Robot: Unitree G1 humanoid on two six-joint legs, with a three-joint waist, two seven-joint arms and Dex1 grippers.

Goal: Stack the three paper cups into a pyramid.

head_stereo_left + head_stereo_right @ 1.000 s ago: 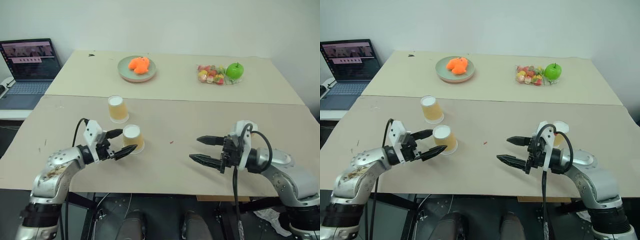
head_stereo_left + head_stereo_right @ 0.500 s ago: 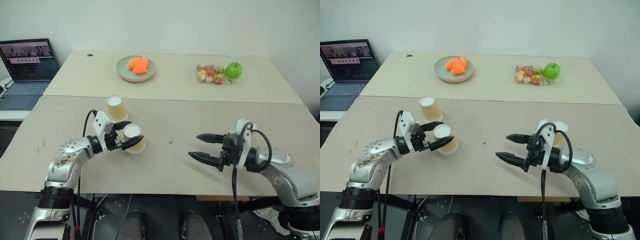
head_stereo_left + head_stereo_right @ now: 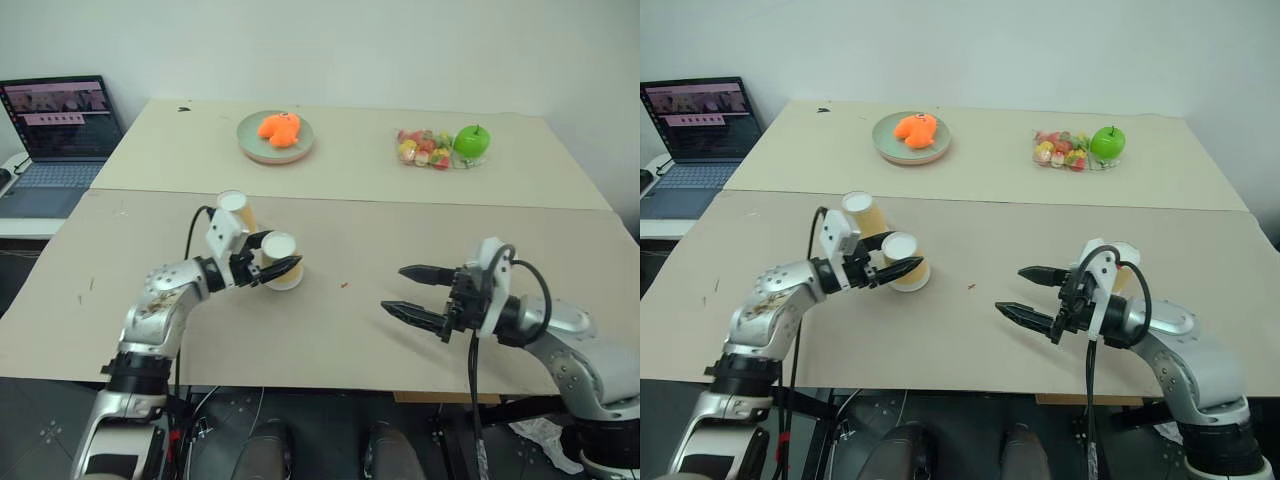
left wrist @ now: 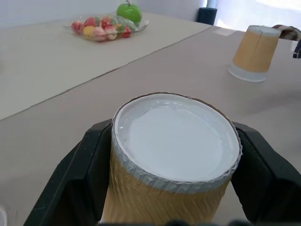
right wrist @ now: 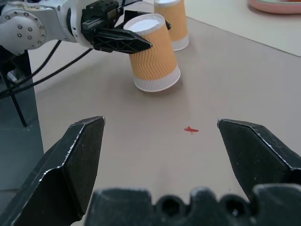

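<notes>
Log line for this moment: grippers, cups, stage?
left gripper: shut on near cup, tilted | right gripper: open, empty | far cup: upside down on table | pyramid: not started

ribbed paper cup, matt table

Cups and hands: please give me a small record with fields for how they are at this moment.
near cup: upside down, tilted, gripped by the left hand
far cup: upside down on the table, just behind the near cup
third cup: upside down, beside the right hand
left hand: shut on the near cup
right hand: open, holds nothing
pyramid: not yet begun
</notes>
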